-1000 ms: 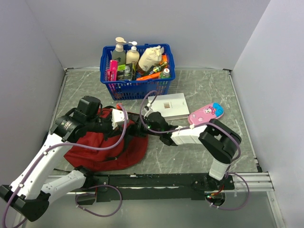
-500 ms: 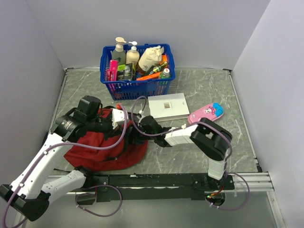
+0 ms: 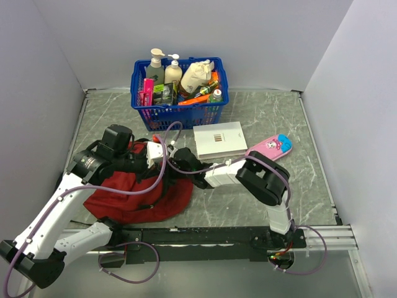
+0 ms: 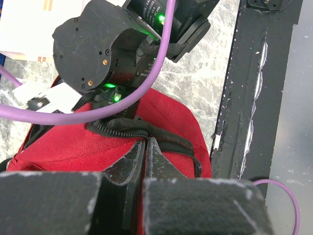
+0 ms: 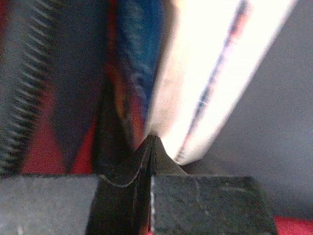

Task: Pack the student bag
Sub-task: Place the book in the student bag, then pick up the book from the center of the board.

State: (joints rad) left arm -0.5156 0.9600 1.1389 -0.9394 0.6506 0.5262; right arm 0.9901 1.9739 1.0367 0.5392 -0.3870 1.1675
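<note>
1. Top external view: the student bag [image 3: 133, 195] lies slumped at 8 o'clock on the table [image 3: 267, 112], close to the arm bases. Its black-trimmed mouth is turned toward 1 o'clock.
2. At the bag's upper edge, the left gripper [image 3: 155, 153] has not moved over the past second. The left wrist view shows its jaws pressed tight on the bag's black zipper trim [image 4: 128, 128], holding that edge up.
3. A second ago the right gripper [image 3: 175, 156] sat off the near-left corner of the white book [image 3: 218, 139]. It has since slid toward 9 o'clock to the bag's mouth, just beside the left gripper, with its arm folded more tightly.
4. In the right wrist view its jaws are closed, tips meeting, against a blur of red cloth and dark trim. Whether fabric is pinched between them cannot be told.
5. The white book lies flat near the table's centre, with a pink pencil case [image 3: 269, 146] at its 3 o'clock. Both are unmoved and outside the bag.
6. The blue basket [image 3: 178, 112] of bottles stands at 12 o'clock, untouched.
7. The shift likely means both arms are working to spread the bag's opening, and packing itself has probably begun.
</note>
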